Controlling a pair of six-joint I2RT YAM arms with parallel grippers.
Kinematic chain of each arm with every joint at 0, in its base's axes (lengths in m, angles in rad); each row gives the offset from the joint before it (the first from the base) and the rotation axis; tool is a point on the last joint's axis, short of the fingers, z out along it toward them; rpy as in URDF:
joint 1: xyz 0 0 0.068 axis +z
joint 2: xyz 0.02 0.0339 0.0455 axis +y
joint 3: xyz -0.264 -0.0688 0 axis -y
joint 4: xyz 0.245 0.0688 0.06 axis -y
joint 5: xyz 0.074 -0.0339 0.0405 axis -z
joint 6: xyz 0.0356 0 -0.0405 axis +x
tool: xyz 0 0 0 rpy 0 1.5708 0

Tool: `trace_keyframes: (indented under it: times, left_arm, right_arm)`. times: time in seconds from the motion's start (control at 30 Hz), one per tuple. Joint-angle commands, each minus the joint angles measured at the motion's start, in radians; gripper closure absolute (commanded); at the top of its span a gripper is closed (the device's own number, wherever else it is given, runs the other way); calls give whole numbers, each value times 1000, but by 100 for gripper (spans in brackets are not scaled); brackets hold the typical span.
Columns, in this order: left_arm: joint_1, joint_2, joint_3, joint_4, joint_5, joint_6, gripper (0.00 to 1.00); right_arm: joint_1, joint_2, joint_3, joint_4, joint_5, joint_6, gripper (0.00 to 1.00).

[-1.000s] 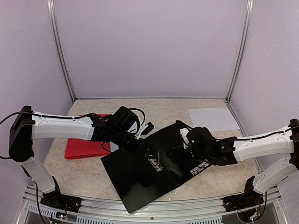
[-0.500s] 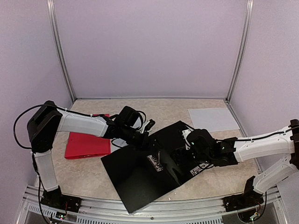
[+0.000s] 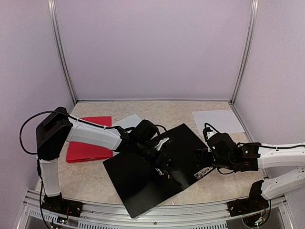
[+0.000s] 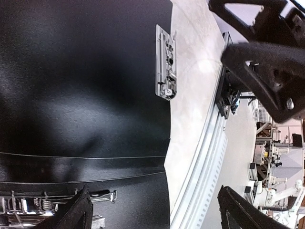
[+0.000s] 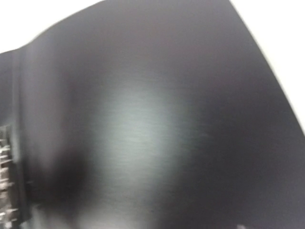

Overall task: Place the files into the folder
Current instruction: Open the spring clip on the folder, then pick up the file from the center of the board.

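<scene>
Lying open, black folder (image 3: pixel 133 186) stretches near-left to far-right.

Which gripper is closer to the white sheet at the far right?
Right. The right gripper sits over the black folder's right edge, near the white sheet; the left gripper is over its middle.

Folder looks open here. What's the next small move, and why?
Probably reach the right hand over to the white sheet at the far right of the table. The black folder lies open with no paper inside, and that sheet lies untouched on this arm's side.
</scene>
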State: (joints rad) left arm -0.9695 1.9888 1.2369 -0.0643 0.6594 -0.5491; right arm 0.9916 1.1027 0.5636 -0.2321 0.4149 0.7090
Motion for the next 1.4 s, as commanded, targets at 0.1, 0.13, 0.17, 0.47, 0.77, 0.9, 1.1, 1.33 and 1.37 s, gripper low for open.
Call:
trace_keyframes:
  times: [0.1, 0.13, 0.17, 0.47, 0.77, 0.9, 1.1, 1.33, 1.37]
  left_arm:
    - [-40, -48, 55, -114, -17, 96, 13]
    - [-45, -49, 57, -130, -28, 107, 13]
    - [-49, -52, 54, -137, -38, 112, 13]
    - [-50, -249, -36, -115, -199, 155, 1]
    - [95, -492, -253, -189, -494, 10, 1]
    - [173, -609, -328, -219, -623, -61, 1]
    - [350, -547, -246, -279, -527, -44, 1]
    - [446, -325, -136, -236, -431, -43, 1]
    - [455, -300, -124, -215, -406, -45, 1]
  right_arm:
    - [-40, -41, -37, -89, 12, 30, 26]
    - [-42, -36, -39, -84, 6, 29, 26]
    - [-42, -30, -42, -76, -3, 27, 26]
    - [-20, 124, -16, 29, -101, -56, 26]
    - [39, 301, 136, 54, -93, -197, 26]
    - [38, 470, 274, 19, -60, -309, 26]
    - [15, 695, 447, 33, -81, -369, 27]
    - [-110, 821, 655, 186, -242, -363, 24]
    - [-119, 856, 709, 185, -252, -372, 24]
